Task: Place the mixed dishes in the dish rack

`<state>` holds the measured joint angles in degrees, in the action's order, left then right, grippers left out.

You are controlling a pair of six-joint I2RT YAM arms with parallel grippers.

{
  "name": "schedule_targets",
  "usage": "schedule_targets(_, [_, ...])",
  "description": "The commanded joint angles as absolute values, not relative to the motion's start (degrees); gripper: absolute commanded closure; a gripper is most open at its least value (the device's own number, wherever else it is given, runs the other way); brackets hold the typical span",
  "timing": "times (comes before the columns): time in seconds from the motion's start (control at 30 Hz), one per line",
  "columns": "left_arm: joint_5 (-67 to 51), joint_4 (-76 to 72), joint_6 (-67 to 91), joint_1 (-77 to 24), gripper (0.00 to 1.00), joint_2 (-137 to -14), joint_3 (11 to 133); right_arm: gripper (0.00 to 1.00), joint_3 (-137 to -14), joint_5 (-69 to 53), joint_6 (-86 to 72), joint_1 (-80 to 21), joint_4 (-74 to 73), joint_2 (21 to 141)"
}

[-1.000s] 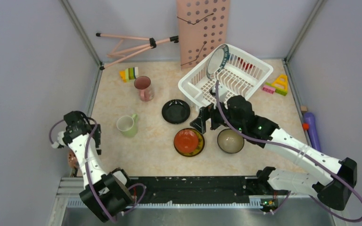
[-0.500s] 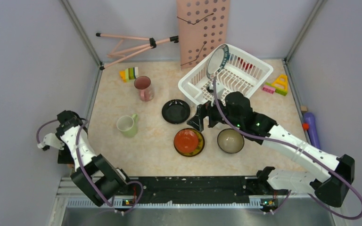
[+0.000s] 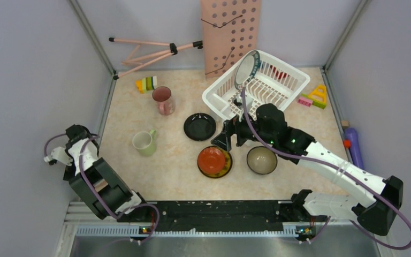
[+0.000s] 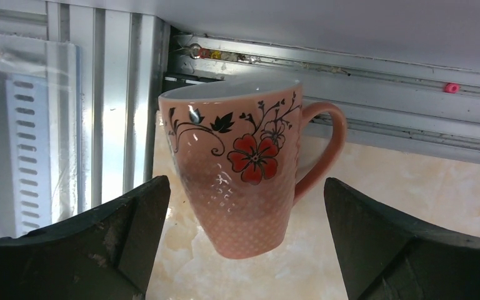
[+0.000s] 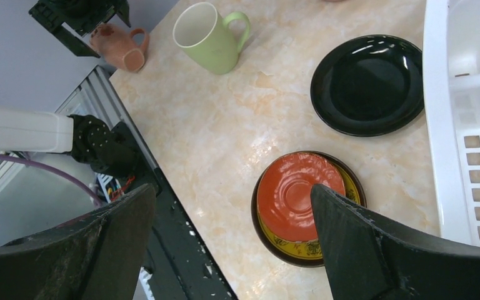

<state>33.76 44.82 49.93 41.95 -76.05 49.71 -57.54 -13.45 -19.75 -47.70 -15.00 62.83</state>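
My left gripper (image 4: 244, 256) is open, with a pinkish floral cup (image 4: 244, 181) between its fingers (image 4: 131, 231), untouched; the cup seems to lie on its side by the table's left near corner (image 5: 122, 50). My right gripper (image 5: 231, 206) is open and empty above a red plate (image 3: 213, 159) stacked on a yellow-rimmed plate (image 3: 217, 173). The white dish rack (image 3: 219, 96) holds a white plate with a dark patterned rim (image 3: 246, 69) upright and something red (image 3: 280, 75). A bowl (image 3: 261, 160), a black plate (image 3: 199, 127), a light green mug (image 3: 144, 142) and a pink cup (image 3: 163, 100) stand on the table.
A pink perforated board (image 3: 230, 32) and a pink tripod (image 3: 150, 51) lean at the back wall. Toy blocks lie at the back left (image 3: 147, 84) and beside the rack's right (image 3: 314, 96). A purple object (image 3: 353, 147) lies by the right wall. Metal rails (image 4: 350, 75) edge the table.
My left arm has swung its gripper out toward the left wall and turned it onto the pinkish cup. My right gripper has stayed in place, over the red plate.
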Motion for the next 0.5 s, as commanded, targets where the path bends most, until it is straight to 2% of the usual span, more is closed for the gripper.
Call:
schedule_targets(0.0, [35.10, 38.47, 50.14, 42.34, 0.01, -78.44, 48.05, 0.08, -59.76, -15.28, -20.56, -47.22, -12.89, 61.56])
schedule_targets(0.23, [32.60, 35.96, 53.36, 42.31, 0.02, -81.18, 44.41, 0.08, -58.59, -14.62, -20.61, -47.25, -13.07, 59.90])
schedule_targets(0.3, [34.12, 36.27, 55.19, 42.32, 0.08, -81.29, 43.43, 0.08, -58.38, -14.36, -20.46, -47.21, -13.45, 59.54])
schedule_targets(0.43, [35.42, 39.20, 59.15, 42.30, 0.49, -81.63, 43.75, 0.08, -57.91, -13.33, -20.13, -47.24, -13.97, 58.76])
schedule_targets(0.47, [34.13, 38.98, 58.78, 42.36, 0.65, -81.15, 43.93, 0.08, -57.72, -13.09, -20.02, -47.20, -14.00, 58.56])
